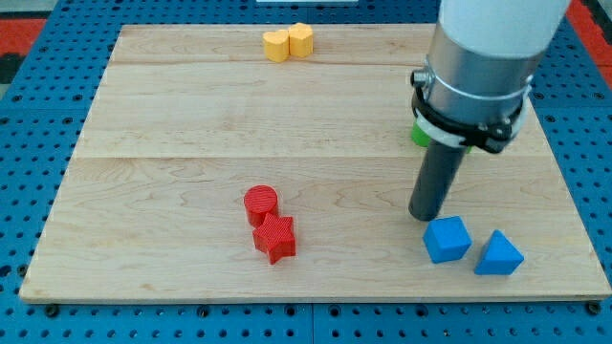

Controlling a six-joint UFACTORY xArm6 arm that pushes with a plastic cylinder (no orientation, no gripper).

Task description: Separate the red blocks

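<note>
Nearest the view's bottom, left of centre, a red star block (275, 238) lies flat on the tabletop (153, 143), one point aimed at the view's bottom. Touching its upper-left edge stands a red cylinder block (260, 203), round with no long axis. At the view's top, two yellow blocks (288, 43) touch; their shapes are hard to make out. Well to the red pair's right, my tip (424, 215) rests just above-left of a blue cube (447, 239), with a blue wedge-like block (498, 254) beside it. A green block (419, 132), perhaps round, is mostly hidden behind the arm. No gripper shows.
</note>
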